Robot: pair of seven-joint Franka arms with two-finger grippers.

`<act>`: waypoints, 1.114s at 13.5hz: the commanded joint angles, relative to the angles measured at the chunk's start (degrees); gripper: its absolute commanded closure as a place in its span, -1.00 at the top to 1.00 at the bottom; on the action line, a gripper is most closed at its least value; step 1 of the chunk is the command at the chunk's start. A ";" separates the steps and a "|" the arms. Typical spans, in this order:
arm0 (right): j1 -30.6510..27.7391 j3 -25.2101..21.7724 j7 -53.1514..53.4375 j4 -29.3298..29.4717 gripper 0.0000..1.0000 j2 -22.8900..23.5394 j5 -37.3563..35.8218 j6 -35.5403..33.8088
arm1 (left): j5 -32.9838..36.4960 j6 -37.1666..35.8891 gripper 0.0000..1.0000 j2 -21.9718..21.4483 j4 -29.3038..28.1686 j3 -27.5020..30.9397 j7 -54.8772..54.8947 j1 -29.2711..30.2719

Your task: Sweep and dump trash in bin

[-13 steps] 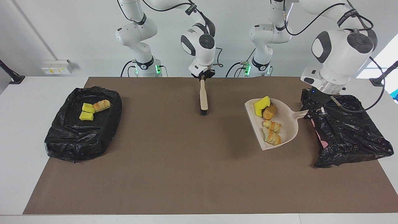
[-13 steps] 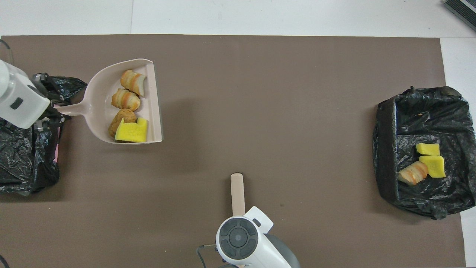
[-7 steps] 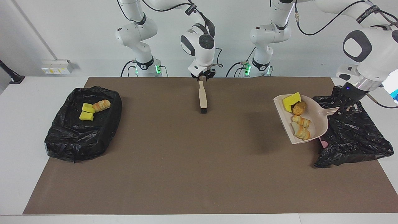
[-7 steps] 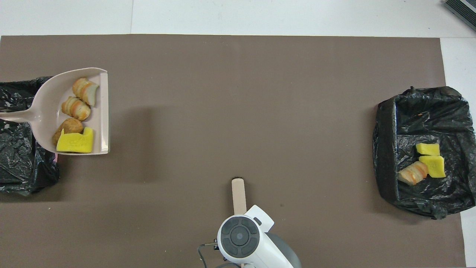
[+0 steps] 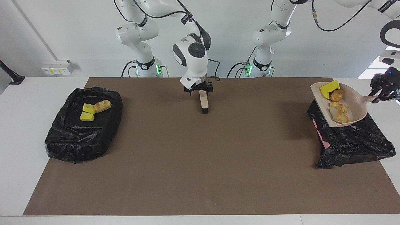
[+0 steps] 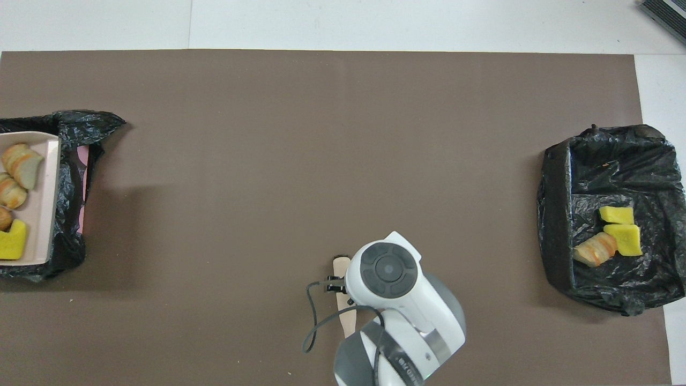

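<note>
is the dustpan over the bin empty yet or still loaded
Still loaded. The dustpan, held up over the black bin by its handle, carries a yellow sponge chunk and three bread pieces.

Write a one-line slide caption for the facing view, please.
Left gripper holds the loaded dustpan over a black-lined bin; right gripper hovers over the brush.

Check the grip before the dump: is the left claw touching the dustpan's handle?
Touching. The facing view shows the left claw closed on the end of the dustpan handle, holding the loaded pan up.
</note>
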 commanded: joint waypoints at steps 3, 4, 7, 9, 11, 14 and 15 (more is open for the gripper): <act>-11.83 0.36 -7.59 6.84 1.00 0.52 -4.80 -0.88 | 13.64 10.08 -1.00 3.27 3.76 -0.52 0.95 0.44; -13.07 -0.16 -9.70 6.93 1.00 0.17 -5.24 -0.88 | 16.02 12.28 -1.00 4.66 3.67 -0.52 0.25 0.44; -13.43 -9.80 -17.51 8.68 1.00 -0.80 -9.90 -0.96 | 26.80 15.98 -1.00 6.17 2.80 -0.43 -10.88 -0.87; -13.96 -14.56 -23.40 11.66 1.00 -1.93 -9.91 -3.32 | 31.85 17.30 -1.00 6.08 0.78 -0.35 -17.40 -2.63; -16.06 -16.68 -25.79 15.87 1.00 -4.04 -9.82 -9.98 | 41.40 17.66 -1.00 5.29 -1.59 -0.43 -23.55 -4.29; -18.78 -16.95 -29.83 19.67 1.00 -8.51 -9.73 -20.10 | 51.68 15.91 -1.00 3.72 -3.53 -0.35 -31.55 -7.12; -18.79 -17.82 -30.10 19.67 1.00 -10.01 -9.64 -21.69 | 56.08 16.08 -1.00 2.84 -4.76 -0.43 -35.84 -7.64</act>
